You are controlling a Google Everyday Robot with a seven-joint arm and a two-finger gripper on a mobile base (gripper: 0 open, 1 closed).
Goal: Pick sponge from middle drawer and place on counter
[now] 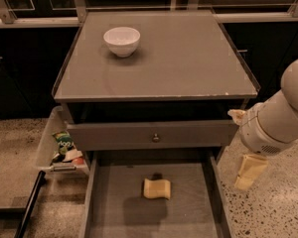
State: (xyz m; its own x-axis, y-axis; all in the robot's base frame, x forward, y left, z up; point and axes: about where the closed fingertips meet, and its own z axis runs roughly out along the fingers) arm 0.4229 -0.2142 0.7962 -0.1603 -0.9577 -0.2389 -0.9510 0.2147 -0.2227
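The pale-yellow sponge (pixel 156 188) lies flat on the floor of the open middle drawer (pixel 119 207), near its middle. The grey counter (pixel 179 58) sits above, with a white bowl (pixel 121 40) at its back left. My gripper (pixel 249 171) hangs at the right, outside the drawer's right wall and above the speckled floor, below the white arm (pixel 278 118). It is well to the right of the sponge and holds nothing that I can see.
A grey drawer front with a small round knob (pixel 155 137) stands closed above the open drawer. A clear bin with snack packets (pixel 64 148) sits on the floor at the left. A dark bar (pixel 30 207) lies at the lower left.
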